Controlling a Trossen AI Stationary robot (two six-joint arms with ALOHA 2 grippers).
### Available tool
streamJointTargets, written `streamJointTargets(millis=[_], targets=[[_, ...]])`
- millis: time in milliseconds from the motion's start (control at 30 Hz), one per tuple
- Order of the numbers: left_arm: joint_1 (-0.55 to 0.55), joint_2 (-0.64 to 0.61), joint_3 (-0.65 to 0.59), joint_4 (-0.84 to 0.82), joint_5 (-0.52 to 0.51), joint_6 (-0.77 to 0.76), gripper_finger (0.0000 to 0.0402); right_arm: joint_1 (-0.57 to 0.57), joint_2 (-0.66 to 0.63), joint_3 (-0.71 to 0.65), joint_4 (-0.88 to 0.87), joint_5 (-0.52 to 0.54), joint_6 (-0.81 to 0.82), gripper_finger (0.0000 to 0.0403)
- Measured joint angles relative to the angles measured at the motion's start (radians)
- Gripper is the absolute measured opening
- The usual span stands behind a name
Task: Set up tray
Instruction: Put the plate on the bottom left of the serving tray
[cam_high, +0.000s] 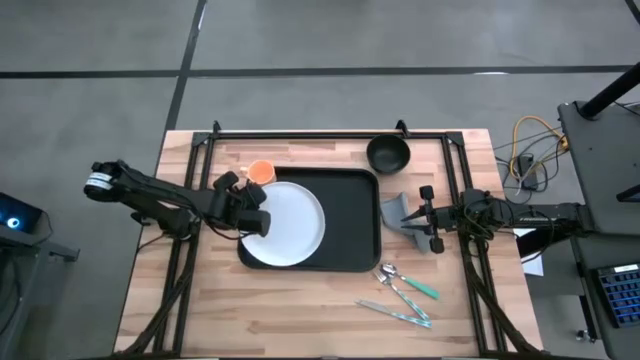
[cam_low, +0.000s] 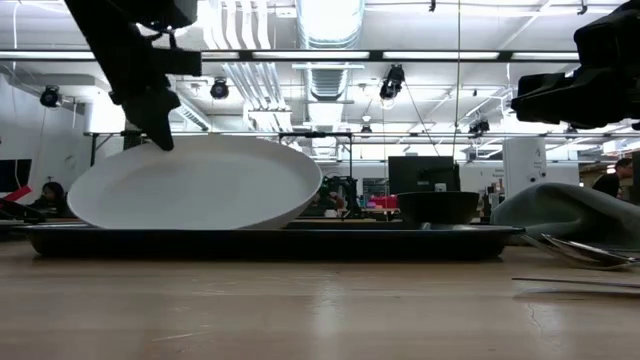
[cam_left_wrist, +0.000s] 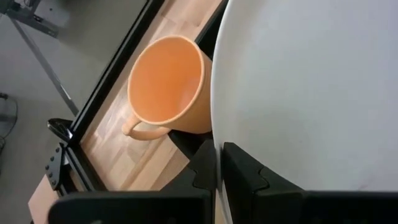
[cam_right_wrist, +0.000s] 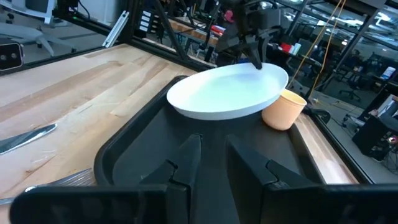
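Observation:
The round white plate (cam_high: 295, 225) lies tilted on the large black tray (cam_high: 355, 210), which sits flat on the wooden table. My left gripper (cam_high: 255, 215) is at the plate's left rim, shut on it. In the low view the plate (cam_low: 200, 185) rises on the gripper's side. An orange cup (cam_high: 261, 172) stands on the table just off the tray's far-left corner. My right gripper (cam_high: 420, 218) hovers open to the right of the tray, above a grey cloth (cam_high: 397, 210), touching nothing; its wrist view looks across the tray (cam_right_wrist: 143, 155) at the plate (cam_right_wrist: 227, 93). My left gripper pinches the plate's left rim (cam_left_wrist: 216, 140) between its two fingers (cam_left_wrist: 249, 180), one above the rim and one below. It comes from the table's left, slanting down. The held side is raised, and the plate's underside (cam_low: 250, 226) rests on the tray.
A small black bowl (cam_high: 388, 153) stands on the table beyond the tray's far-right corner. Cutlery with teal handles (cam_high: 405, 285) lies on the table near the tray's near-right corner. A black metal frame (cam_high: 330, 135) runs along the table's far edge and sides.

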Motion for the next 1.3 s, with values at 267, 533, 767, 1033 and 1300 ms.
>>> streamJointTargets(millis=[267, 533, 767, 1033, 1300], targets=[[0.0, 0.0, -0.022, 0.014, -0.001, -0.006, 0.0001, 0.0, 0.0, 0.0, 0.0, 0.0, 0.0, 0.0063], [0.0, 0.001, -0.023, 0.016, 0.0, -0.012, 0.0014, 0.0, 0.0, 0.0, 0.0, 0.0, 0.0, 0.0063], [0.0, 0.001, -0.067, 0.052, -0.001, -0.014, 0.0016, 0.0, 0.0, 0.0, 0.0, 0.0, 0.0, 0.0063], [0.0, 0.001, -0.146, 0.132, 0.0, -0.014, 0.0017, 0.0, 0.0, 0.0, 0.0, 0.0, 0.0, 0.0063], [0.0, 0.001, -0.225, 0.246, 0.038, -0.014, 0.0017, 0.0, 0.0, 0.0, 0.0, 0.0, 0.0, 0.0063]])
